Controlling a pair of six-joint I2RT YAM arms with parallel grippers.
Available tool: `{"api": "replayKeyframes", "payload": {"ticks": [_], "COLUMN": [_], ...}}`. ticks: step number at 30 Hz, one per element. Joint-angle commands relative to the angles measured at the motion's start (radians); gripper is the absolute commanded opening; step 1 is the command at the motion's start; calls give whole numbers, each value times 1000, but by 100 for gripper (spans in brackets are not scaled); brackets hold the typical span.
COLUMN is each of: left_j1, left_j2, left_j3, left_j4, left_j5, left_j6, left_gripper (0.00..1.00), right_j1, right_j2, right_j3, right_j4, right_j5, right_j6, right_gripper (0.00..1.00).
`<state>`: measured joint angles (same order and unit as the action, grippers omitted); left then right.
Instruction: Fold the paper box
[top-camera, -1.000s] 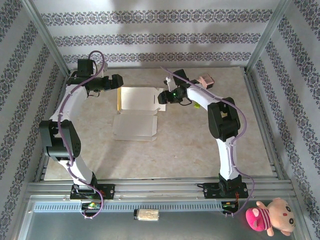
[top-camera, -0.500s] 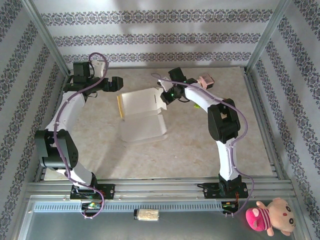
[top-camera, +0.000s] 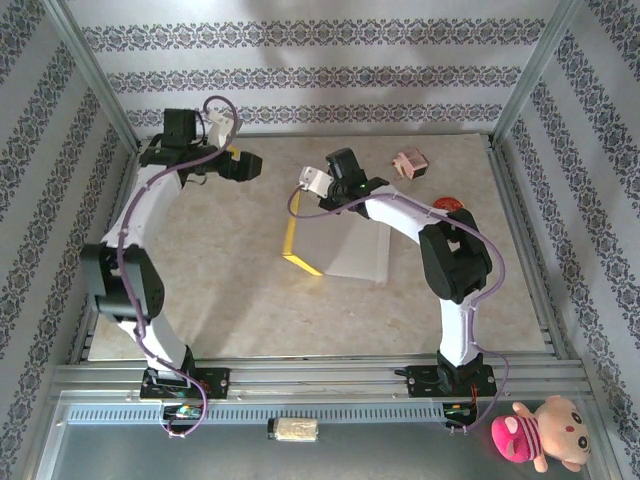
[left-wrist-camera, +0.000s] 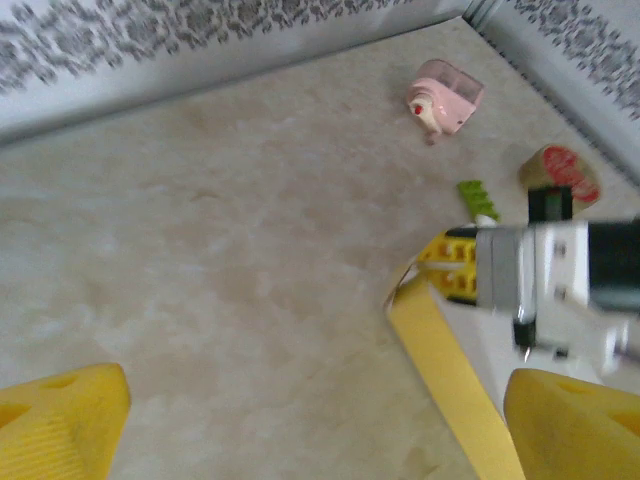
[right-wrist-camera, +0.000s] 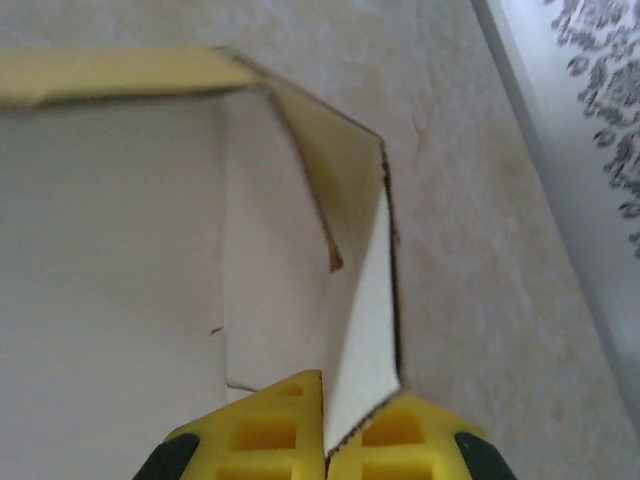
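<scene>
The paper box stands tilted in the middle of the table, white inside facing up and a yellow edge on its left. My right gripper holds its upper left corner. In the right wrist view the gripper is shut on a white flap of the box, whose yellow side wall runs along the top. My left gripper hovers at the back left, apart from the box. Its yellow fingers stand wide open over bare table, with the box's yellow strip to the right.
A small pink box-like item lies at the back right, with a red round item and a green piece nearer the right arm. Patterned walls close in three sides. A plush toy lies off the table at front right.
The right gripper has shut on the box flap and raised the box on edge. The left gripper stayed open, drifting slightly right at the back.
</scene>
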<state>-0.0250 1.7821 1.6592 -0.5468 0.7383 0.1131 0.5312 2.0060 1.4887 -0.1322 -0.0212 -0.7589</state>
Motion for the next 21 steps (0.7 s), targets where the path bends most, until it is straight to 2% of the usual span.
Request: {"api": "replayKeyframes", "payload": {"ticks": [1,8,14,18,21], "left_j1": [-15,-72,-110,-115,-134], "left_j2": [114,193,136,163,182], "left_j3": [83,27,-153,-196,-214], "left_j4": [-159,-161,67,143,242], "left_j5": [128,173,222,241,306], "left_j6": [-233,-403,-506,-555,-612], "left_gripper": [93,92,91,80,77], "right_j1": [16,36,41,38,36], "right_j2": [11,10,5,7,10], "right_j3": [-9,-67,-96,-97,-92], "right_j4": [215,317,348,348,343], "right_j5": [63,69,55,37,30], "right_j6": [-23,23,54,78,93], "right_gripper": [6,7,7,7,8]}}
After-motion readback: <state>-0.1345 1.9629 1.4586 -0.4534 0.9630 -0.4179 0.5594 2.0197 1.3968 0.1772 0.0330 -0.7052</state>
